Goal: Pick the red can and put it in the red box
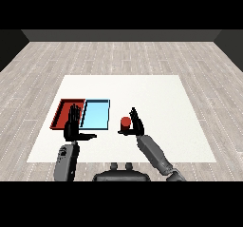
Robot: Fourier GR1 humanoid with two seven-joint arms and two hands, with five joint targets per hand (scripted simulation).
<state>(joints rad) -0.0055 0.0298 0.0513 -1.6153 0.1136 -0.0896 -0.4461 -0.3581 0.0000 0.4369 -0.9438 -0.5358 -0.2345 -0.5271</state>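
Red can (125, 122) stands on the white counter (156, 98), to the right of the light blue tray (96, 114) and apart from it. The right hand (136, 125) is just beside the can on its right. It looks like the hand touches the can, and the thumb reaches under it on the near side. The fingers (134, 114) point up, almost straight, so this hand is open and not curled round the can. The left hand (73, 126) is in front of the near edge of the red tray (61, 112), covering part of it. Its fingers are straight and point up too, with the thumb sticking out to the right. It holds nothing. The red tray lies to the left of the light blue tray, touching it side by side.
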